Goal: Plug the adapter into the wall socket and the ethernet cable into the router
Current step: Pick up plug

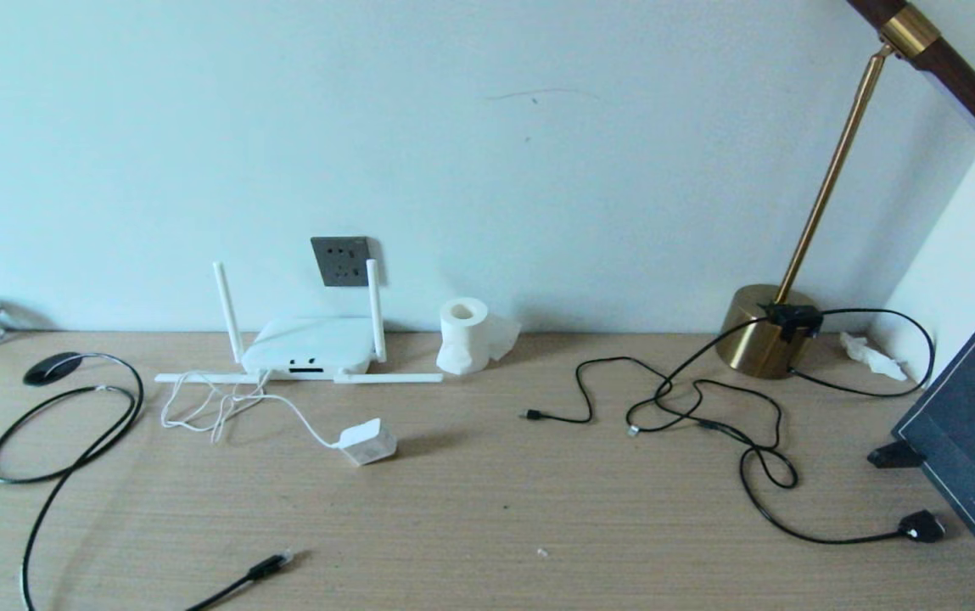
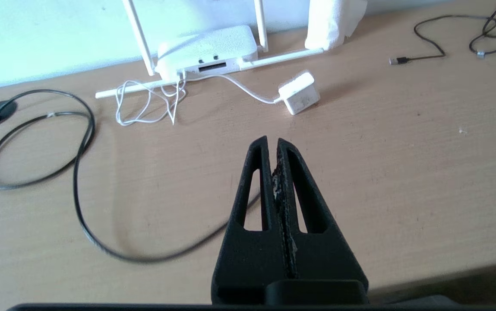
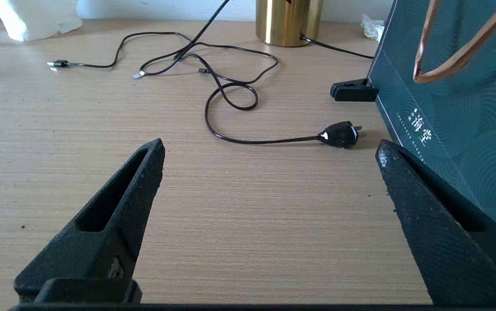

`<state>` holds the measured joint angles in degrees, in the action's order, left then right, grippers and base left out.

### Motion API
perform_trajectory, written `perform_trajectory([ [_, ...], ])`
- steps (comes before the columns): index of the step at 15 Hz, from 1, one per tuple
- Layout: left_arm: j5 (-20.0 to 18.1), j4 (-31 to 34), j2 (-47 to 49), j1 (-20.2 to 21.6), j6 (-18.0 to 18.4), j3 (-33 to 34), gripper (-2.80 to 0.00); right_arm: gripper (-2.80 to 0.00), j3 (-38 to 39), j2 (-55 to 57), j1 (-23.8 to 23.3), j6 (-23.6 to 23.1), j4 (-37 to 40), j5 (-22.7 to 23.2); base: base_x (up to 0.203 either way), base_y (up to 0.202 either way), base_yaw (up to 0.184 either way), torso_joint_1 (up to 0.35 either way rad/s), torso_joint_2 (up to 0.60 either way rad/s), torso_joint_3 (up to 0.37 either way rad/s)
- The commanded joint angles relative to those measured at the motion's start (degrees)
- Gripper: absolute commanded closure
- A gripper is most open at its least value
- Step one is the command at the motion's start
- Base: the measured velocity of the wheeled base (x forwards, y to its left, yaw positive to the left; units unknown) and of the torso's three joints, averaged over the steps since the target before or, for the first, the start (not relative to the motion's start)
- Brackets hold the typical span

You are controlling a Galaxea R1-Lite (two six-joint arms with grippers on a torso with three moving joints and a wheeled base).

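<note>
Lying flat, the ethernet cable [image 1: 269,565] plug points to the right.

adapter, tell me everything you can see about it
The adapter is a small white rounded block of smooth plastic, lying tilted on the wooden table in front of the router. A thin white cord leaves one side, loops loosely and runs to the router's front. Nothing grips it; it is not in the wall socket.

We think this is a room in a home or a small office, because we see a wooden surface [image 1: 487,509] against a plain wall with a wall socket [image 1: 340,260], a router [image 1: 310,346], a gold lamp [image 1: 763,339], a tissue roll [image 1: 463,335] and loose black cables [image 1: 708,407].
</note>
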<state>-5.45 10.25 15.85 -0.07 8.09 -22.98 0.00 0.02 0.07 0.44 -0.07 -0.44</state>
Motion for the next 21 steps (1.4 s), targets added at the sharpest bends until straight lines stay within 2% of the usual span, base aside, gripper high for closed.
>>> perform_trajectory([
  [1, -0.16, -3.42, 12.12, -0.06, 0.22, -1.88, 0.00, -2.80, 0.00, -0.02, 0.02, 0.00, -0.01, 0.00, 0.000, 0.000, 0.000, 0.000, 0.00, 0.000],
  [3, -0.47, -9.29, 18.69, -0.10, 1.24, -1.04, 0.00, -2.80, 0.00, -0.02, 0.02, 0.00, -0.01, 0.00, 0.000, 0.000, 0.000, 0.000, 0.00, 0.000],
  [6, -1.17, -11.92, 26.04, -0.51, 5.14, -0.29, 0.00, -2.80, 0.06, 0.00, 0.02, 0.00, -0.01, 0.00, 0.000, 0.000, 0.000, 0.000, 0.00, 0.000],
  [7, -2.89, -12.40, 28.05, -1.26, 6.85, -0.33, 0.00, -2.80, 0.09, 0.06, 0.02, 0.00, -0.01, 0.00, 0.000, 0.000, 0.000, 0.000, 0.00, 0.000],
  [10, -11.50, -12.43, 33.10, -2.21, 17.55, -0.47, 0.00, -2.80, 0.06, -0.02, 0.02, 0.00, -0.01, 0.00, 0.000, 0.000, 0.000, 0.000, 0.00, 0.000],
  [13, -18.20, -12.68, 40.98, -2.29, 24.85, -1.58, 0.00, -2.80, 0.06, 0.00, 0.02, 0.00, -0.01, 0.00, 0.000, 0.000, 0.000, 0.000, 0.00, 0.000],
  [16, -20.88, -12.52, 53.34, -1.85, 35.63, -7.25, 0.00, -2.80, 0.01, 0.02, 0.02, 0.00, -0.01, 0.00, 0.000, 0.000, 0.000, 0.000, 0.00, 0.000],
  [21, -22.03, -9.31, 70.08, -0.61, 50.30, -18.86, 0.00, -2.80, 0.00, 0.06, 0.02, 0.00, -0.01, 0.00, 0.000, 0.000, 0.000, 0.000, 0.00, 0.000],
])
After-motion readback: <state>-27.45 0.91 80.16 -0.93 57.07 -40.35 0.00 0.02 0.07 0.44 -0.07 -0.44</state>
